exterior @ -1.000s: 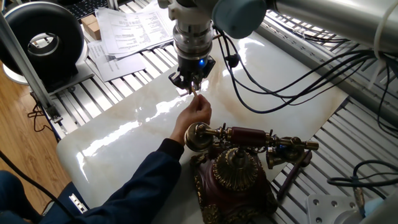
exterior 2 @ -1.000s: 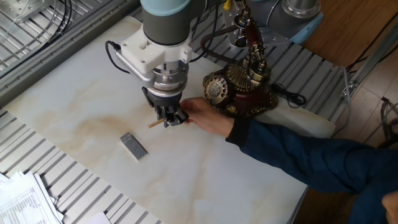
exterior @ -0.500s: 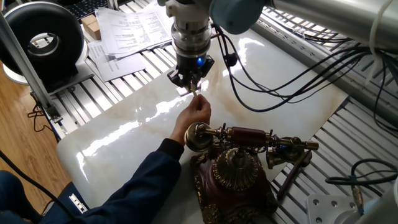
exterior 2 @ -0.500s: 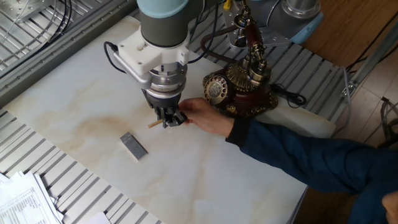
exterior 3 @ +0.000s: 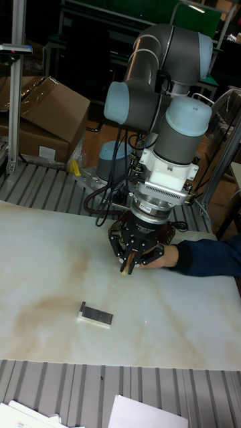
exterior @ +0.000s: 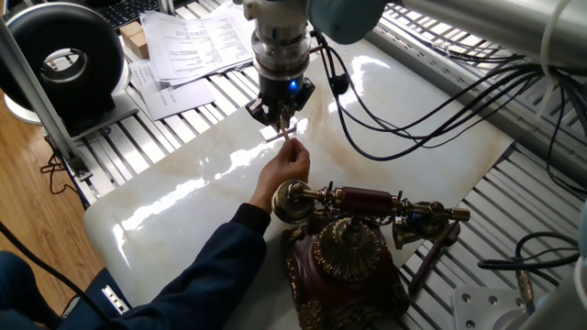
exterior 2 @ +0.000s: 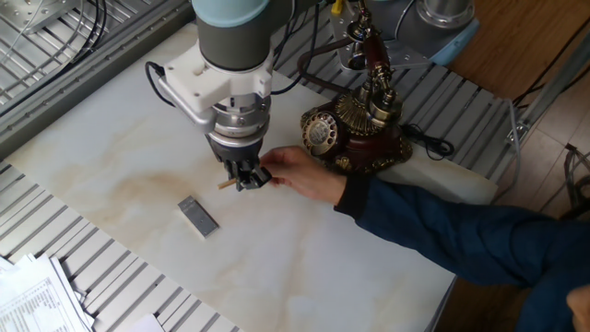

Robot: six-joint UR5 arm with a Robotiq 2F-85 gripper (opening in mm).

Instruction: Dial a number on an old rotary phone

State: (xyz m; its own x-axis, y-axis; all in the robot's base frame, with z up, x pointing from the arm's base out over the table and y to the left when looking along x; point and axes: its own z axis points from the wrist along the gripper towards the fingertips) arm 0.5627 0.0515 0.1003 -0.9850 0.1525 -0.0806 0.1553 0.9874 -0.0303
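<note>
Pale wood marks the thin stick (exterior 2: 228, 183) that is seen between the jaws of the gripper (exterior 2: 245, 178); the jaws are drawn in around it, though whether they already pinch it firmly cannot be told. The other end of the stick is met by a person's hand (exterior 2: 304, 173), sleeved in dark blue, which reaches in beside the fingers (exterior 3: 127, 251). The old rotary phone (exterior 2: 358, 118) is placed at the edge of the marble-patterned table (exterior 2: 111, 138), just behind the hand and apart from the gripper, with its dial turned toward the arm and its handset resting across the cradle. A small grey block (exterior 2: 198, 215) is left lying nearby on the table. The step in hand is judged to be the fitting of the stick as a dialling tool; dialling itself is not yet begun. For the next move, a secure grip is called for, then the stick's tip is to be carried to a finger hole of the dial.
</note>
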